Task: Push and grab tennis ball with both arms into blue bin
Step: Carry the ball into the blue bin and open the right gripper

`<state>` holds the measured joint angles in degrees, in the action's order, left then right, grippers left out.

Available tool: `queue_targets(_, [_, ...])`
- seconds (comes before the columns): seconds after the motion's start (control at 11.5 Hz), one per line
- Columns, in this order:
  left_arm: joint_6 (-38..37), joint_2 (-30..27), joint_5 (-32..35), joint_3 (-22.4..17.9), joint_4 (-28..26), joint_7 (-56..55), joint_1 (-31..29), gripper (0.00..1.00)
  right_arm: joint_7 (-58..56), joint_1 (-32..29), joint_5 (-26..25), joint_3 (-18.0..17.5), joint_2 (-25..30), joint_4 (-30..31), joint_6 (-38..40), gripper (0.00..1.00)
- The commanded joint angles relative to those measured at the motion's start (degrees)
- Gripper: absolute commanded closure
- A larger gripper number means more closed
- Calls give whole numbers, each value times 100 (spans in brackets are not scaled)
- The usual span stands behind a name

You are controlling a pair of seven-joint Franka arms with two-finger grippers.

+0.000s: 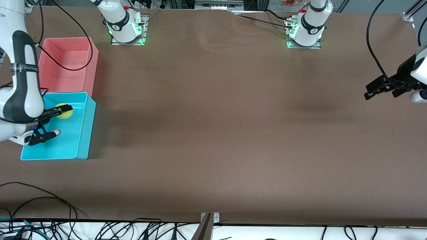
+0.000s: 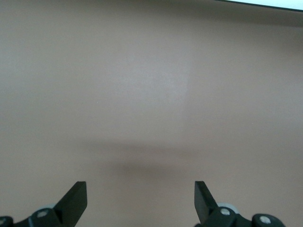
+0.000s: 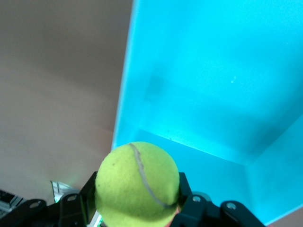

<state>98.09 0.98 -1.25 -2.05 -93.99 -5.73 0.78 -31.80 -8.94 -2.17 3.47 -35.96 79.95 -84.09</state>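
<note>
My right gripper hangs over the blue bin at the right arm's end of the table, shut on the yellow-green tennis ball. The right wrist view shows the tennis ball clamped between both black fingers, with the blue bin's floor below it. At the left arm's end of the table my left gripper waits open above bare brown table. Its two fingertips stand wide apart in the left wrist view with nothing between them.
A pink bin stands against the blue bin, farther from the front camera. The bases of two other arms sit along the table's back edge. Loose black cables lie by the table's front edge.
</note>
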Motion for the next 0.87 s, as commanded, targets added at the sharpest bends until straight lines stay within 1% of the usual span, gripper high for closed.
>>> queue_targets(0.0, [-97, -124, 134, 11, -85, 19, 1, 0, -694, -493, 461, -74, -164, 302, -195, 73])
queue_targets(0.09, [-141, -124, 134, 11, -76, 19, 1, 0, -835, -581, 707, -74, -348, 294, -257, 72])
queue_targets(0.17, [-150, -124, 134, 11, -76, 19, 1, 0, -976, -661, 796, -74, -428, 311, -310, 72])
queue_targets(0.43, [-150, -124, 134, 11, -76, 19, 1, 0, -1144, -854, 814, -74, -709, 337, -345, 72])
queue_targets(0.7, [-150, -124, 134, 11, -76, 19, 1, 0, -1215, -978, 823, -92, -816, 407, -371, 68])
queue_targets(0.78, [-150, -124, 134, 11, -67, 19, 1, 0, -1215, -1004, 823, -92, -816, 416, -363, 53])
